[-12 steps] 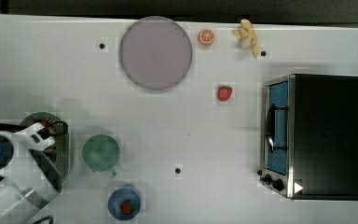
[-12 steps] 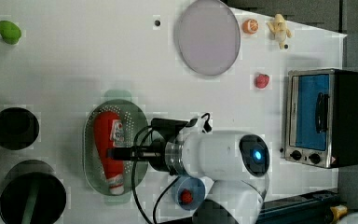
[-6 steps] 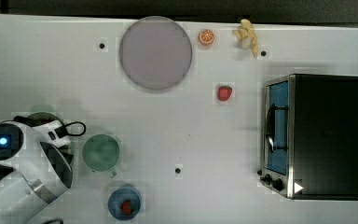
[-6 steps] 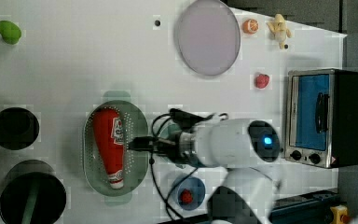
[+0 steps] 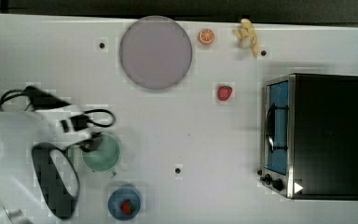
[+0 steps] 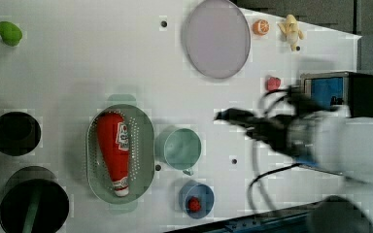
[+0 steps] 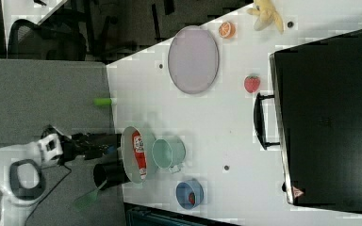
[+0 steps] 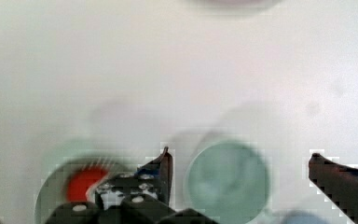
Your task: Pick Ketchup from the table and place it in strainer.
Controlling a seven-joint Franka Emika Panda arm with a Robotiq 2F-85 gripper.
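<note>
The Ketchup (image 6: 113, 151), a red bottle with a white label, lies lengthwise inside the pale green strainer (image 6: 146, 145), cap toward the left view's bottom. It also lies in the strainer (image 7: 126, 155) in the right view as Ketchup (image 7: 139, 154). My gripper (image 6: 226, 116) hangs open and empty above the table, off to the left view's right of the strainer. In the wrist view the gripper (image 8: 239, 155) has its fingers spread either side of the round green cup (image 8: 227, 179), with the Ketchup (image 8: 80, 185) off to one side.
A green cup (image 6: 178, 148) stands beside the strainer, with a blue bowl (image 6: 195, 199) holding a strawberry near it. A toaster oven (image 5: 324, 135), a grey plate (image 5: 155, 52), a loose strawberry (image 5: 224, 92) and two black pots (image 6: 15, 133) also stand on the table.
The arm has pulled back from over the strainer toward the left view's right, its open gripper now past the cup. The Ketchup stays lying in the strainer.
</note>
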